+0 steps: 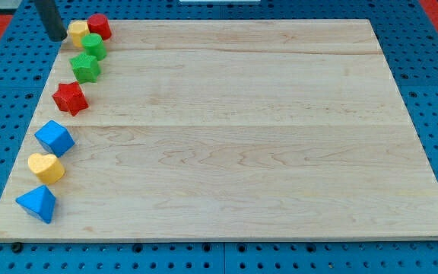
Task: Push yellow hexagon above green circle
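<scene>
Along the pale wooden board's left edge, eight small blocks sit in a loose column; nothing holds them, they lie flat on the bare grain. Board rests on a blue perforated base [432, 91].

Top of column: yellow hexagon [77, 33], touching the red block [99, 27] on its right (rounded, exact shape unclear). Green circle [93, 45] sits just below and between those two, touching the hexagon. Below it, a green star-like block [86, 68], then a red star [71, 98].

Lower group, set apart: blue cube-like block [55, 138], yellow heart [46, 167], blue triangle [37, 203] nearest the view's bottom.

Blocks look matte, solid-coloured, with chunky edges.

Rod: dark, straight, coming in from the view's top left, slightly tilted. My tip [55, 36] stands just left of the yellow hexagon, at or almost at its side; contact cannot be confirmed. No jaws on this rig, so no open or closed state to record.
</scene>
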You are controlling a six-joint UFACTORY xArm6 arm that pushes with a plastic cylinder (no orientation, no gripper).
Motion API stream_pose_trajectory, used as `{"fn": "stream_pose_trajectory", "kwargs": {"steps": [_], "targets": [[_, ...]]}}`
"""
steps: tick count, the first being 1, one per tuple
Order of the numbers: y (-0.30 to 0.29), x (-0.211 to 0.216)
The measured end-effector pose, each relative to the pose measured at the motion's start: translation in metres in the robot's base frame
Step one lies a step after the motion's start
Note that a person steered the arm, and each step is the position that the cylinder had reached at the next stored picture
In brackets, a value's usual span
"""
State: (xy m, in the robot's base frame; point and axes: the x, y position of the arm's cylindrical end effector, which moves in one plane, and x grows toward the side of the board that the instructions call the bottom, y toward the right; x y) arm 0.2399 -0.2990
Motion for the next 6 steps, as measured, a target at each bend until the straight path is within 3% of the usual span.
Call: {"fn": "stream_pose_trajectory", "kwargs": {"steps": [6], "targets": [[0.038, -0.005]]}}
